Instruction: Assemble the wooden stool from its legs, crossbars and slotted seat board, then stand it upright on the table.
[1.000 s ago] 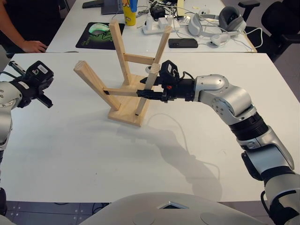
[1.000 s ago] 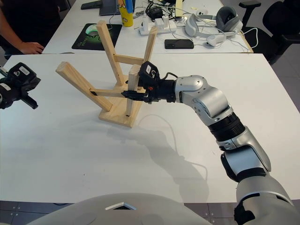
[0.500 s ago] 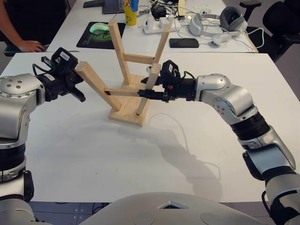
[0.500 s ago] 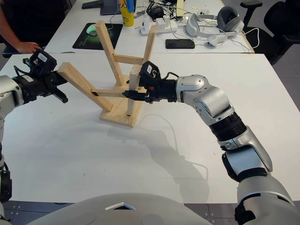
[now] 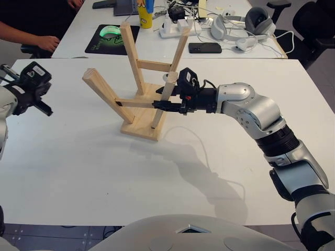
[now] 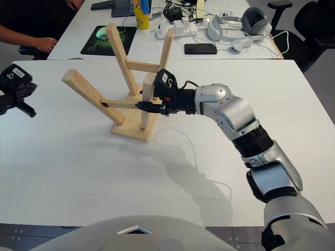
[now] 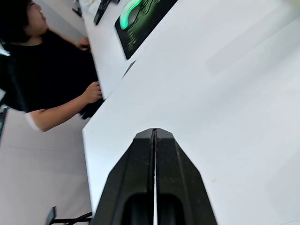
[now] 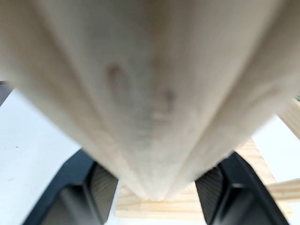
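Pale wooden stool (image 5: 137,128) upside-down on white desk (image 5: 104,178), 12 o'clock. R gripper (image 5: 160,106) fingers clamped on one leg (image 5: 156,119); L gripper (image 7: 153,136) at 9 o'clock, fingers together.

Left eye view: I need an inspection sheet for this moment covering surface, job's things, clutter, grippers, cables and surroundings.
Surface: white table, matte, no marks seen.
Job's things: stool upside down, seat board on the table, legs up, crossbars fitted.
Clutter: phone, headset and mouse pad, all on the back desk.
Grippers: right gripper clamped on the near leg; left gripper shut, holding nothing, over the table's left edge.
Cables: tangle by the power strip on the back desk.
Surroundings: person's arm resting at the back desk; office chair far right.
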You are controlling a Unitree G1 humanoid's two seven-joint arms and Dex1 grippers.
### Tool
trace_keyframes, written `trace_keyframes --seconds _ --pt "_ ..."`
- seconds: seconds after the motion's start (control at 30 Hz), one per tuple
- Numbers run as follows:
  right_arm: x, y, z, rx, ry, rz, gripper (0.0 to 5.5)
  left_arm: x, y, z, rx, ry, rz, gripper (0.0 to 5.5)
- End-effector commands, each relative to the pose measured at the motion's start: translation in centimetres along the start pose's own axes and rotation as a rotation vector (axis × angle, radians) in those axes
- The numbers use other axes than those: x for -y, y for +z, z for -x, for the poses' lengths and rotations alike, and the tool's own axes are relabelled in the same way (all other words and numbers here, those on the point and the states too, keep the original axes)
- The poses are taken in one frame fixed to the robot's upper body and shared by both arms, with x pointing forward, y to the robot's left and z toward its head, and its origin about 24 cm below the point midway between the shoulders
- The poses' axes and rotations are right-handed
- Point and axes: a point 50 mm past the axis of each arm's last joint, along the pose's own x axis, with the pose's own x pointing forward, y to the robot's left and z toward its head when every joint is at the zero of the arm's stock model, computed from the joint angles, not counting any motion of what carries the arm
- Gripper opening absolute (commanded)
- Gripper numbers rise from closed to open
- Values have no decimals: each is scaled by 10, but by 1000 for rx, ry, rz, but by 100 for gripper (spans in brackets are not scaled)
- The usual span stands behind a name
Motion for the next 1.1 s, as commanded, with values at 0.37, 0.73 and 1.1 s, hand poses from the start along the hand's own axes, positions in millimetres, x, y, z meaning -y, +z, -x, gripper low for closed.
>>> trace_keyframes --seconds 0.37,0.73,1.1 --pt "-47 -133 6 -600 81 -358 203 95 130 54 582 -733 216 0" --pt "-38 -111 15 -353 127 -196 203 119 110 50 494 -864 314 0" --pt "-14 -72 11 -42 -5 -92 278 125 103 47 464 -897 358 0"
